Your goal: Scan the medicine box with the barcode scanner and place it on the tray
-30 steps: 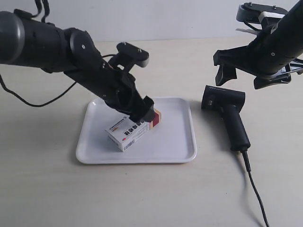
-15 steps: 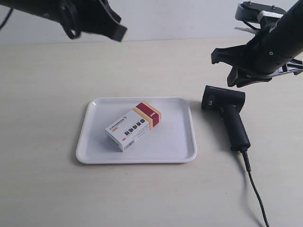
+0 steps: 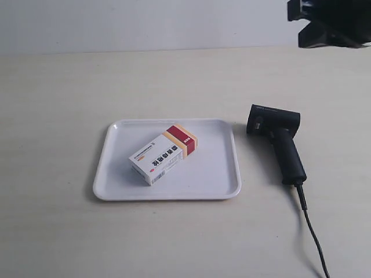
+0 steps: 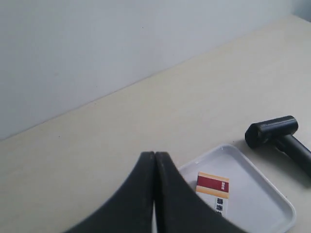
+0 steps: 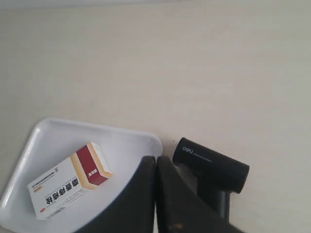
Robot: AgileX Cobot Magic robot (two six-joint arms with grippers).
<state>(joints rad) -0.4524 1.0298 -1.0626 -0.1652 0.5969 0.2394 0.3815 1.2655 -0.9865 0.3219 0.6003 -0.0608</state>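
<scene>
The white medicine box [image 3: 163, 153] with its red and orange band lies flat inside the white tray [image 3: 222, 179], free of any gripper. To the tray's right the black barcode scanner [image 3: 279, 141] rests on the table, its thin cable [image 3: 312, 229] trailing toward the front edge. Both grippers are raised well above the table. My left gripper [image 4: 155, 156] is shut and empty, with the medicine box [image 4: 212, 191] and tray [image 4: 272, 204] far below it. My right gripper [image 5: 156, 160] is shut and empty too, above the tray [image 5: 34, 145], the medicine box [image 5: 68, 179] and the barcode scanner [image 5: 211, 163].
A pale wooden tabletop [image 3: 58, 92] spreads around the tray, with a light wall [image 3: 145, 23] behind it. Part of the arm at the exterior view's right [image 3: 330, 23] shows in the top right corner; the other arm is out of that view.
The arm at the exterior view's left let go of the box on the tray, lifted away and left the view. The arm at the right rose toward the top corner.
</scene>
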